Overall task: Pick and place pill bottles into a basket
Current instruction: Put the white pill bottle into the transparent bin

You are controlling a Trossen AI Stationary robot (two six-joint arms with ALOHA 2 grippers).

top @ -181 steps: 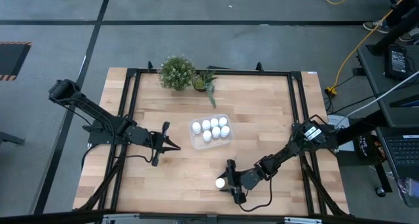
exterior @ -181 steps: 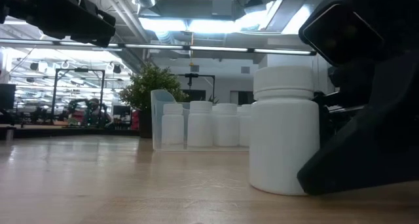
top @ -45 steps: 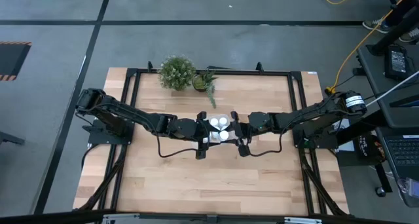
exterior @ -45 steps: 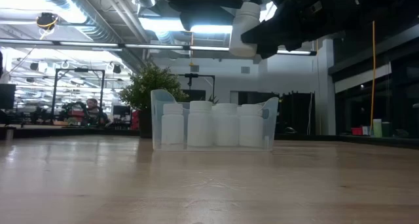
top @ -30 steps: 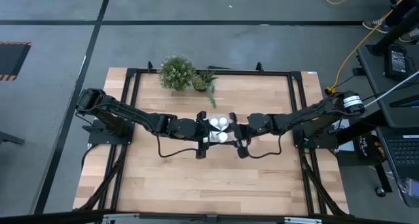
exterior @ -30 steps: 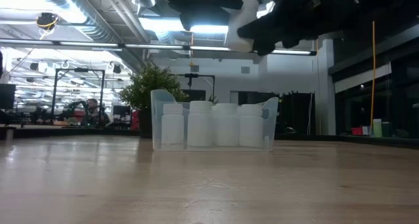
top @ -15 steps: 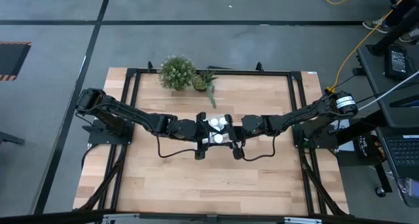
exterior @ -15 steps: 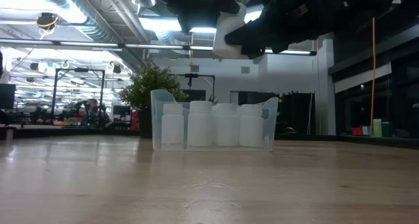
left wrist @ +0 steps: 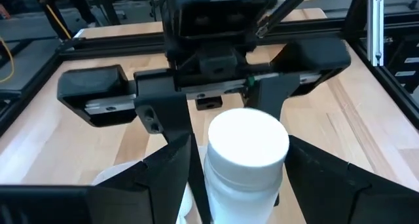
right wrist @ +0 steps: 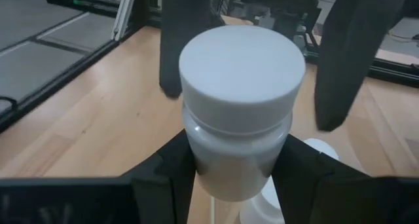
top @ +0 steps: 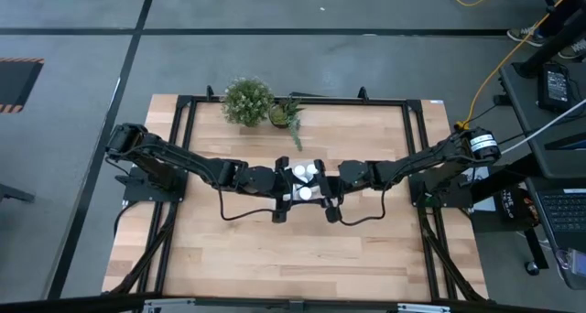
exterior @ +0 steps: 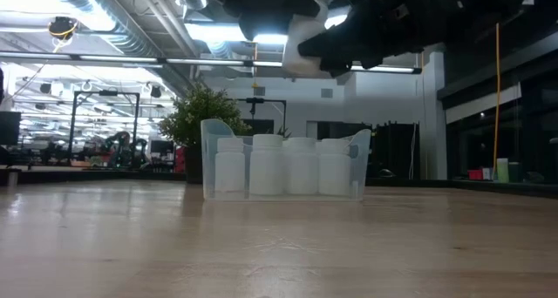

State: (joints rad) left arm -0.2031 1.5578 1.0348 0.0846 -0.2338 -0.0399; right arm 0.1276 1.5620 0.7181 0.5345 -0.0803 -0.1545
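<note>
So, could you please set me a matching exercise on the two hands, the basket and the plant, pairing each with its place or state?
Things:
1. right hand
2. left hand
3. basket
4. potted plant

Places or states:
A. open, fingers on either side of the raised pill bottle
B. at the far edge of the table
C. shut on the raised pill bottle, above the basket
D. resting mid-table with white bottles standing in it

Pairs: 1-C, 2-A, 3-D, 4-B
</note>
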